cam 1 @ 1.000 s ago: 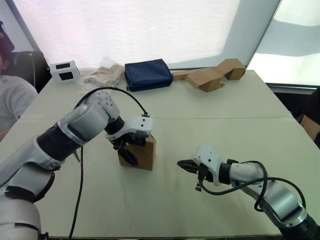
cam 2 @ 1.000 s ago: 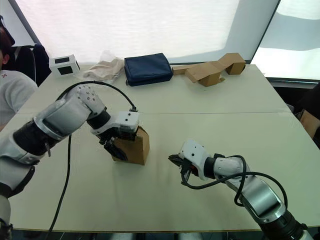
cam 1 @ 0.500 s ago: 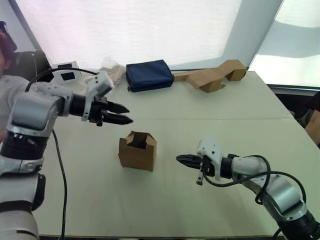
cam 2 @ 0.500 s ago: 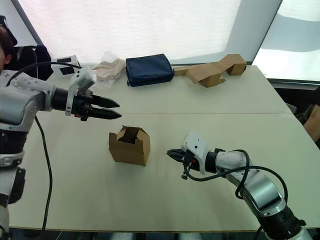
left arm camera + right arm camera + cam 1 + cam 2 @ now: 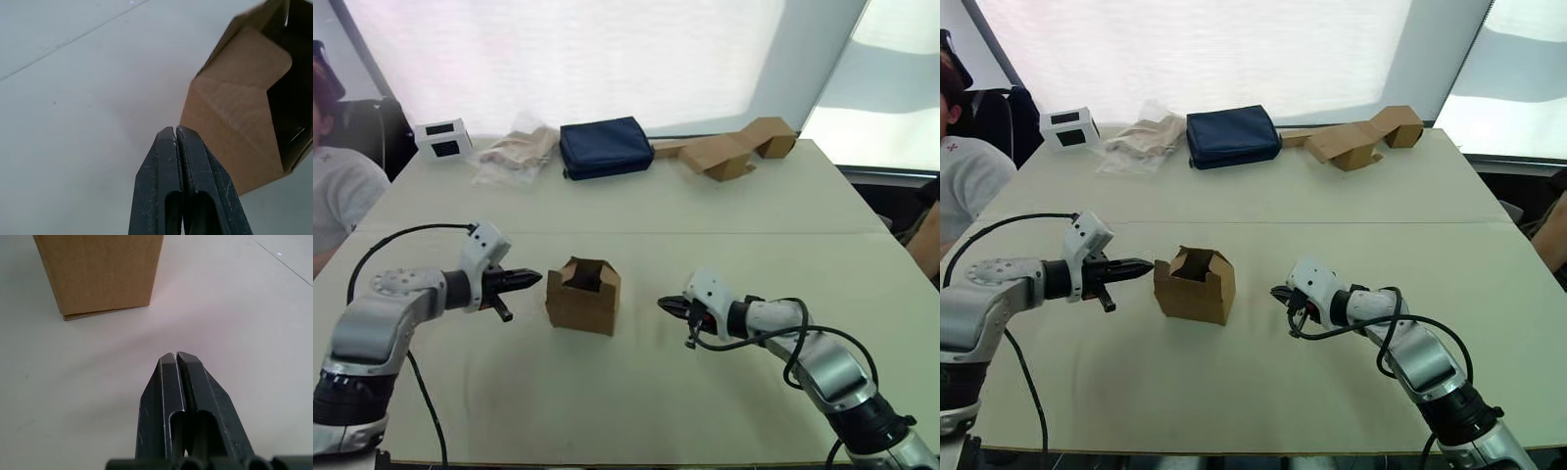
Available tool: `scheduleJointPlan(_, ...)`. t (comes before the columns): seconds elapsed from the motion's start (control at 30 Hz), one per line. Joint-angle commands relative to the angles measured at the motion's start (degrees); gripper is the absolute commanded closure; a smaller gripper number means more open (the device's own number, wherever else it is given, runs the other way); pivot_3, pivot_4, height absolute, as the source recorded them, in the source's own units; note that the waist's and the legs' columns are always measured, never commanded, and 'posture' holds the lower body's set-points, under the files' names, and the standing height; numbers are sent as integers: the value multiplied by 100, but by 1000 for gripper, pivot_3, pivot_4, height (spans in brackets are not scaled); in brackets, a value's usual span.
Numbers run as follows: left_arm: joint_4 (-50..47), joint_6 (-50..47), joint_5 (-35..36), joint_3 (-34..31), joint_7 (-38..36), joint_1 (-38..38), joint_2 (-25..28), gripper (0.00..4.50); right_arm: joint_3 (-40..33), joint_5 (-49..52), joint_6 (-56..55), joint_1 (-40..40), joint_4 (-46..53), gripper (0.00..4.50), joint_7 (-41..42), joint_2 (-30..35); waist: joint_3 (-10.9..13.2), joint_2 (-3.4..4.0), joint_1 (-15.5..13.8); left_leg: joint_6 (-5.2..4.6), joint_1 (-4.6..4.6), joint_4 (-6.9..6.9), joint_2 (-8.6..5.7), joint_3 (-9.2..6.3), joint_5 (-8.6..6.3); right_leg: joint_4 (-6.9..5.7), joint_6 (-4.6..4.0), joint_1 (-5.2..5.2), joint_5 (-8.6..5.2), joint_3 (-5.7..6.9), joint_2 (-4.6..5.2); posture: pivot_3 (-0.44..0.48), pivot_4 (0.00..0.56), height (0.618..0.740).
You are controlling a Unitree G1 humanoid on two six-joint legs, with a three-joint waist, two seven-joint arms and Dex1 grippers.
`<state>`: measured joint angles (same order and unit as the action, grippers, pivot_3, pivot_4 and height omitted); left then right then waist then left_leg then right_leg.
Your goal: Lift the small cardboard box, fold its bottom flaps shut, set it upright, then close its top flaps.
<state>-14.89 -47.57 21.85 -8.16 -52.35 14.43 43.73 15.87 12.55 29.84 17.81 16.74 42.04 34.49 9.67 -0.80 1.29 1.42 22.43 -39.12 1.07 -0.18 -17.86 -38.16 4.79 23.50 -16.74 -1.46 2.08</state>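
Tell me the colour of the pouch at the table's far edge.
Navy blue pouch, clearest in the right eye view.

Navy pouch; zigzag cardboard; crumpled bag.

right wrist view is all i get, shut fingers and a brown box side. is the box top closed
Observer: No, the small cardboard box stands upright with its top flaps open.
Operator: where's the left arm
Observer: The left gripper is shut, level with the box on its far side from yours, not touching it.
Operator: anything else nearby
Observer: Only at the table's far edge: a navy pouch and zigzag cardboard pieces.
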Motion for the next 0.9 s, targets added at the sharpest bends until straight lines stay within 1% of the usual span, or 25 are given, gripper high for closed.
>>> scheduleJointPlan(0.03, -351, 129, 109, -8, 168, -262, -115, 4468, 99, 35, -31, 158, 74, 4500, 148, -175, 0, -1, -30, 4, 0, -1, 3, -4, 2, -4, 0, 0, 0, 4, -1, 0, 150, 740)
scheduleJointPlan(0.2, -504, 288, 14, 235, 337, -566, -201, 4468, 267, -23, 46, 243, 34, 4500, 175, -432, -1, 1, -58, 8, -1, -1, 5, -10, 4, -3, -3, -6, 1, 10, -2, 0, 150, 740)
scheduleJointPlan(0.33, -674, 251, 134, 417, 392, -681, -306, 4468, 375, -91, 53, 268, -55, 4500, 204, -555, -1, 1, -50, 7, 0, 0, -2, -10, 4, 0, -3, -5, 1, 10, 6, 0, 150, 740)
scheduleJointPlan(0.5, -876, 188, 242, 628, 440, -776, -362, 4468, 377, -108, 84, 202, -11, 4500, 267, -556, -1, 1, -50, 8, 0, 0, -7, -10, 4, -2, -2, -5, 1, 17, 19, 0, 150, 740)
scheduleJointPlan(0.67, -809, 264, 192, 752, 532, -763, -412, 4468, 347, -102, 124, 91, 57, 4500, 313, -484, -1, 1, -52, 7, 0, 0, -15, -9, 4, -2, -2, -6, 1, 19, 28, 0, 150, 740)
scheduleJointPlan(0.9, -583, 477, 123, 835, 459, -726, -371, 4468, 285, -66, 224, -5, 227, 4500, 330, -445, -1, 1, -48, 7, 0, 0, -16, -9, 4, -1, -1, -6, 1, 22, 29, 0, 150, 740)
